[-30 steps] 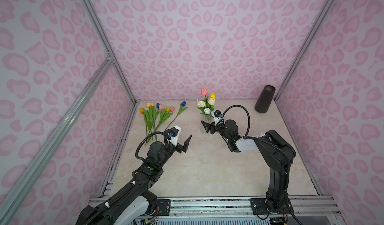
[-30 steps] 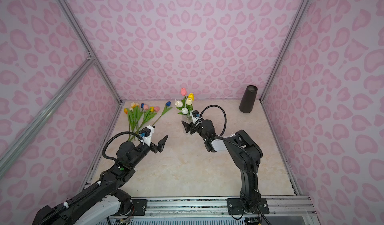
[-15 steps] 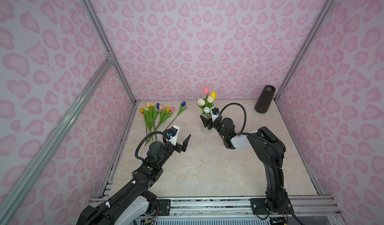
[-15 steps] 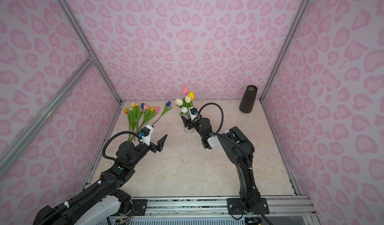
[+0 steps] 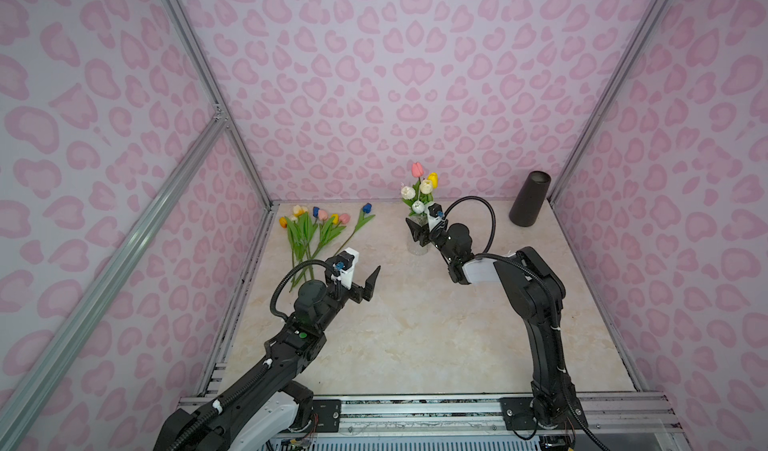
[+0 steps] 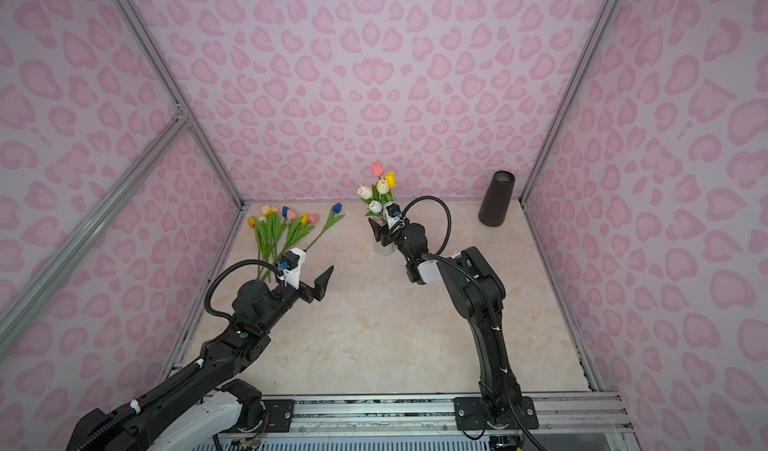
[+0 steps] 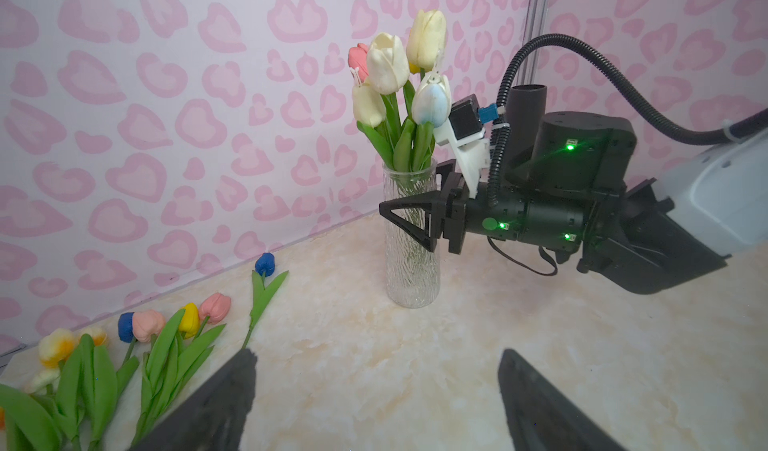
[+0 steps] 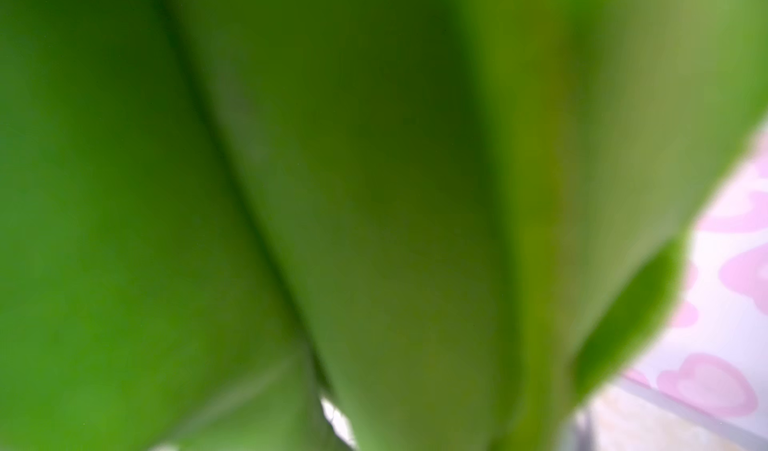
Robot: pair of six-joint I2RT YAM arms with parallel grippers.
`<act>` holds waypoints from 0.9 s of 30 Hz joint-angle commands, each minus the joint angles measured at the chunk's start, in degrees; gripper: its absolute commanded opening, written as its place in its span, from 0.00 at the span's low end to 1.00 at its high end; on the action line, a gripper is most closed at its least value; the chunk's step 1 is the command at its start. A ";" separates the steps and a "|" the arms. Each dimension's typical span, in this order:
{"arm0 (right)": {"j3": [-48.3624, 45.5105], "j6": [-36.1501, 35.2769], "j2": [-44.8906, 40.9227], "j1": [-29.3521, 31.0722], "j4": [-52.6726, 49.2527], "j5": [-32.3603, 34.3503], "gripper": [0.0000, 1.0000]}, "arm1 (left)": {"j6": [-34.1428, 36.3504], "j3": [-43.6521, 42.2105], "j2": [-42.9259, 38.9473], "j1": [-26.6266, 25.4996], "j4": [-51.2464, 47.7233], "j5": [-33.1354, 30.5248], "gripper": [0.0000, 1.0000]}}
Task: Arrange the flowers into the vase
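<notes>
A clear ribbed glass vase (image 5: 417, 243) (image 6: 384, 247) (image 7: 411, 270) stands upright at the back middle, holding several flowers (image 5: 420, 187) (image 6: 380, 185) (image 7: 388, 62) with cream, pink and yellow heads. My right gripper (image 5: 419, 230) (image 6: 380, 235) (image 7: 409, 203) is shut on the vase's upper part, one finger (image 7: 411, 222) in front of the glass and the other behind it. Blurred green leaves (image 8: 332, 178) fill the right wrist view. More flowers (image 5: 316, 228) (image 6: 282, 228) (image 7: 158, 345) lie on the table at the back left. My left gripper (image 5: 361, 278) (image 6: 316, 280) (image 7: 376, 357) hovers open and empty near their stem ends.
A black cylinder (image 5: 530, 199) (image 6: 496, 199) (image 7: 525, 112) stands in the back right corner. Pink patterned walls (image 5: 374, 95) close in the marble table (image 5: 415, 336) on three sides.
My right gripper has moved toward the back wall along with the vase and narrowed its jaws around it. The left arm has stayed still.
</notes>
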 commanded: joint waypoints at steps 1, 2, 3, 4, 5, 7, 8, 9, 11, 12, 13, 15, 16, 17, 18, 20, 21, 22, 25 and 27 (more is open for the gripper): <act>6.87 0.99 2.90 -1.79 0.22 -3.31 0.43 | 0.62 1.21 0.53 0.10 3.56 -0.25 0.92; 9.66 1.19 4.81 -2.26 -0.87 -3.75 0.43 | 0.82 1.38 0.64 0.05 3.55 -0.19 0.92; 13.81 1.20 6.70 -2.65 -2.21 -4.21 0.42 | 0.95 1.58 0.78 0.11 3.39 -0.25 0.92; 17.09 0.99 8.59 -3.00 -3.54 -4.19 0.42 | 1.11 1.67 0.87 0.10 3.43 -0.26 0.92; 20.05 0.86 10.31 -3.29 -4.77 -4.09 0.42 | 1.20 1.85 0.97 0.18 3.47 -0.28 0.92; 27.02 1.24 14.38 -3.98 -7.84 -4.74 0.42 | 1.39 2.13 1.24 0.20 3.23 -0.62 0.92; 29.91 1.57 16.19 -4.20 -8.79 -4.88 0.42 | 1.56 2.19 1.29 0.21 3.30 -0.61 0.92; 32.98 1.85 17.87 -4.46 -10.02 -4.88 0.42 | 1.59 2.35 1.45 0.27 3.21 -0.75 0.92; 38.64 1.90 21.28 -4.84 -12.53 -4.88 0.42 | 1.88 2.68 1.76 0.44 2.91 -0.91 0.92; 41.93 1.67 22.97 -4.90 -14.36 -4.89 0.42 | 2.00 2.83 1.93 0.40 2.76 -0.86 0.92; 44.85 1.36 24.69 -5.01 -16.07 -4.80 0.42 | 2.17 2.92 2.17 0.52 2.70 -1.00 0.92; 50.38 0.79 27.61 -5.04 -19.08 -4.77 0.42 | 2.27 3.25 2.59 0.64 2.48 -1.32 0.92; 53.12 0.80 29.24 -5.08 -20.51 -4.63 0.42 | 2.21 3.43 2.86 0.73 2.43 -1.29 0.92; 55.40 0.93 30.55 -5.13 -21.69 -4.66 0.42 | 2.29 3.45 2.92 0.74 2.45 -1.28 0.92; 57.95 1.09 31.89 -5.12 -23.21 -4.79 0.42 | 2.36 3.52 3.09 0.85 2.59 -1.33 0.92; 60.76 1.48 33.80 -5.10 -24.11 -4.64 0.43 | 2.54 3.71 3.28 0.97 2.51 -1.47 0.92; 61.35 1.80 34.36 -5.13 -23.98 -4.31 0.44 | 2.62 3.75 3.36 1.02 2.50 -1.69 0.92; 61.34 2.03 34.57 -5.12 -23.38 -3.89 0.45 | 2.49 3.71 3.24 1.08 2.66 -1.87 0.92; 61.60 2.17 34.93 -5.13 -23.27 -3.37 0.51 | 2.60 3.80 3.32 1.17 2.60 -1.85 0.92; 61.45 2.25 34.86 -5.27 -23.37 -3.13 0.70 | 2.58 3.98 3.53 1.10 2.40 -1.75 0.92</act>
